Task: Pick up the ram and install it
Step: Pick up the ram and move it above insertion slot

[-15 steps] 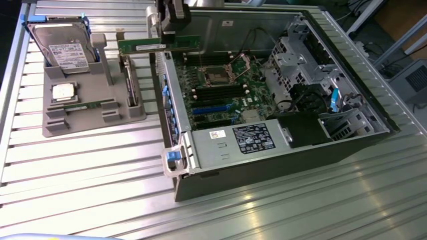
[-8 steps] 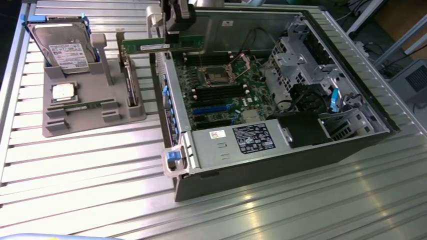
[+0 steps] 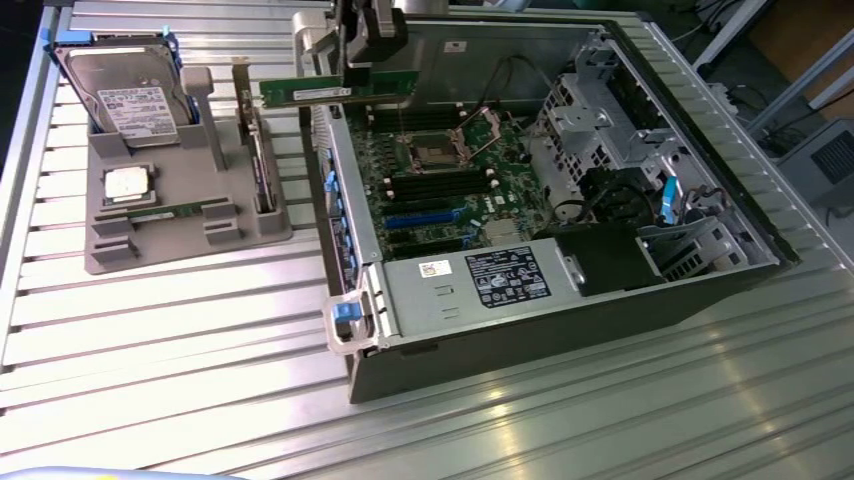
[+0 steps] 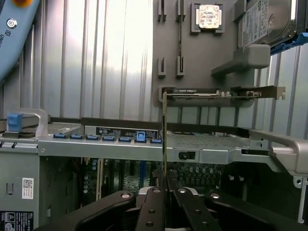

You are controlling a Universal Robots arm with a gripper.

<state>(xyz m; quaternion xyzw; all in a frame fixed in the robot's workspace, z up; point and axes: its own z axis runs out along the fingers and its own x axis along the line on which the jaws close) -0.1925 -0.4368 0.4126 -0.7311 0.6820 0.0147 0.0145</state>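
The ram (image 3: 327, 93) is a long thin green stick hanging level in the air over the open computer case's wall on the exterior view's left, beside the grey tray. My gripper (image 3: 370, 78) comes down from above and is shut on the stick's upper edge. In the wrist view the ram (image 4: 164, 130) shows edge-on as a thin upright line, pinched between my black fingers (image 4: 153, 204) at the gripper (image 4: 166, 185). Below it lies the motherboard (image 3: 454, 170) with its dark memory slots (image 3: 427, 185).
The grey tray (image 3: 147, 250) on the exterior view's left holds a hard drive with blue rails (image 3: 127, 95), a processor chip (image 3: 127, 185), an upright expansion card (image 3: 254, 140) and a small green board (image 3: 171, 212). The case (image 3: 561, 320) holds a power supply (image 3: 487, 280) and drive cages (image 3: 594, 100).
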